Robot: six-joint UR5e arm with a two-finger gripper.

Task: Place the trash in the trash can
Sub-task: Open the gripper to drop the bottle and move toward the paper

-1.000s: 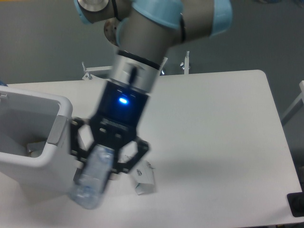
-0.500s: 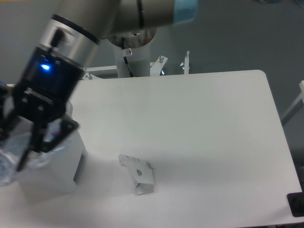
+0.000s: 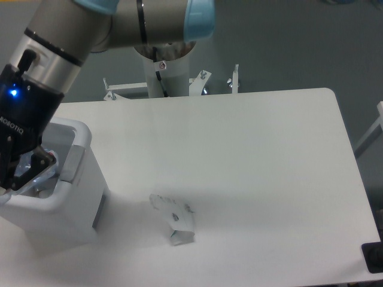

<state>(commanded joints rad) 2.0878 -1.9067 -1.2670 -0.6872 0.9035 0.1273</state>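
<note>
The white trash can [image 3: 75, 200] stands at the table's left edge. My gripper [image 3: 25, 174] is held above its opening, partly cut off by the frame's left edge. One dark finger [image 3: 45, 160] shows, pressed against the clear crushed plastic bottle [image 3: 29, 169], which sits between the jaws above the can's mouth. The bottle's cap and label are hidden. The crumpled white paper carton [image 3: 173, 219] lies flat on the table, to the right of the can and apart from it.
The arm's base column [image 3: 164, 72] stands behind the table's far edge, with metal brackets [image 3: 234, 78] beside it. A dark object [image 3: 374, 258] sits at the table's front right corner.
My gripper has carried the bottle from in front of the can, left and up, to above the can's opening. The carton has not moved.
</note>
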